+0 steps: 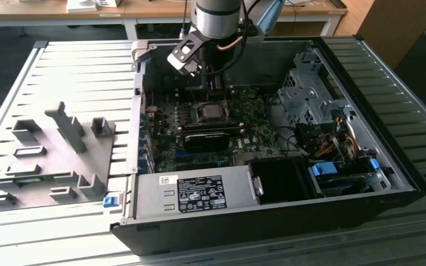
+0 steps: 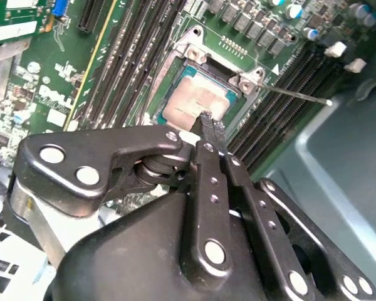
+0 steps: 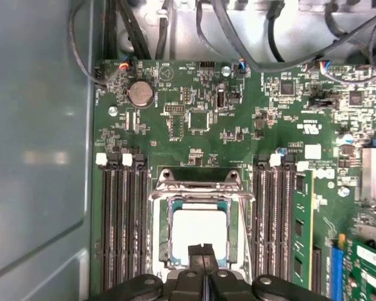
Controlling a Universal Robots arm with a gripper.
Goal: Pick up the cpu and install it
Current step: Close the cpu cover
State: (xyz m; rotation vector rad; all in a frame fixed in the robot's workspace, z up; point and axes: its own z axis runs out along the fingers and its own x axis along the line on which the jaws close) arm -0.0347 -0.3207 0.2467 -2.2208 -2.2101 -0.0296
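Note:
The cpu lies flat inside the metal-framed socket on the green motherboard, its shiny silver top facing up. In the second wrist view the cpu sits square in the socket frame. My gripper hovers right over one edge of the chip, fingers pressed together with nothing between them; its black fingertips show just above the chip. In the exterior view the gripper hangs inside the open computer case above the cpu.
Memory slots flank the socket on both sides. A thin metal lever sticks out beside the socket. Cables run along the case wall. A grey plastic fixture lies on the table at the exterior view's left of the case.

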